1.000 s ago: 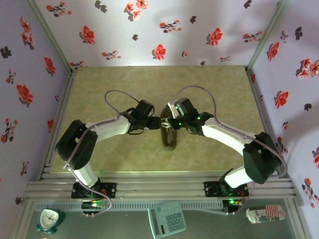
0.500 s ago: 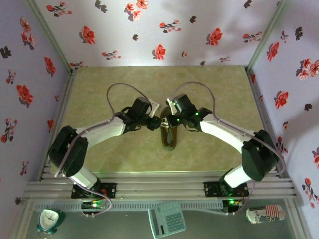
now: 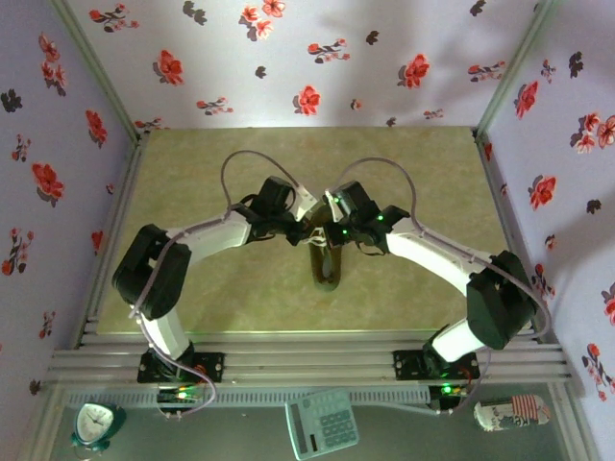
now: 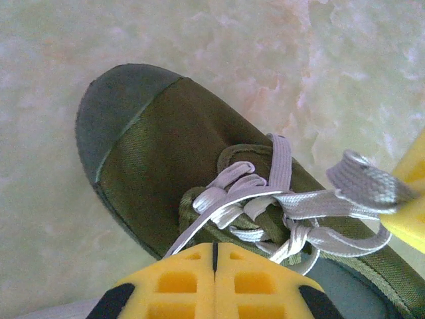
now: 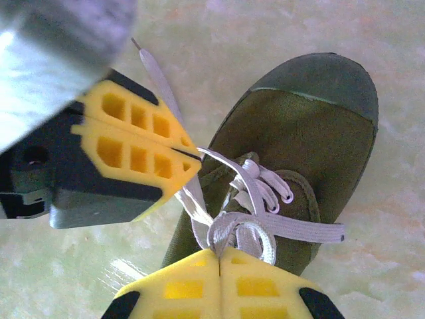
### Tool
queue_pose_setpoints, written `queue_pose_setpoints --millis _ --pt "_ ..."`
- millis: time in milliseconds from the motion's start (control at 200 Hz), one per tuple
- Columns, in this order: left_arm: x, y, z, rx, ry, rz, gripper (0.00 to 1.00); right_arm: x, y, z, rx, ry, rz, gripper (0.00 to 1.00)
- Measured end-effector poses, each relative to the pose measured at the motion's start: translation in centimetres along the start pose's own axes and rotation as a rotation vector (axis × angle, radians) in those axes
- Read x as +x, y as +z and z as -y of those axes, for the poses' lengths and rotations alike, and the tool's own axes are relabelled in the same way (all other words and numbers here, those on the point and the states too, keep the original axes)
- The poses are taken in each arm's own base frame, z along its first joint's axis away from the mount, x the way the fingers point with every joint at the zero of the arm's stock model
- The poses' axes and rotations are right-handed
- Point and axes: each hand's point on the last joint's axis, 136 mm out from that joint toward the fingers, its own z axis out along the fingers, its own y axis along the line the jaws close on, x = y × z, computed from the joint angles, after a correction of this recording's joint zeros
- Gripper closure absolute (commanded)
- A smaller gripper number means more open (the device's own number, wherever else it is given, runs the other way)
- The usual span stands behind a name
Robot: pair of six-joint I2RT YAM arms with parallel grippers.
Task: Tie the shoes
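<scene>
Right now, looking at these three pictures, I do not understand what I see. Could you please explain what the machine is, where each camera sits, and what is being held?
This is a two-armed robot, bolted at the near edge of a pale marbled table. One picture looks down from above and behind the arms. The other two come from a camera on each wrist, so the yellow fingers at the bottom of each of those pictures belong to that arm. On the table stands one small olive-green canvas sneaker with white laces. The left gripper and the right gripper are both shut, each pinching a strand of the laces just above the sneaker.
</scene>
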Motion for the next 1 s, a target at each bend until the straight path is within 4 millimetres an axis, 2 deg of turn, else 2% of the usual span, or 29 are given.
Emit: queue_pose_setpoints --millis 180,540,705,1000 --pt "-0.3 0.6 0.1 0.042 0.004 -0.014 1.00 0.3 0.0 0.1 0.003 0.008 -0.011 1.00" --pt "0.4 1.5 0.9 0.116 0.004 -0.060 1.00 0.3 0.0 0.2 0.012 0.008 -0.013 1.00" --pt "0.8 1.8 0.7 0.114 -0.008 -0.083 0.99 0.3 0.0 0.2 0.012 0.008 -0.013 1.00" --pt "0.3 1.7 0.2 0.113 -0.003 -0.111 0.99 0.4 0.0 0.2 0.012 0.008 -0.014 1.00"
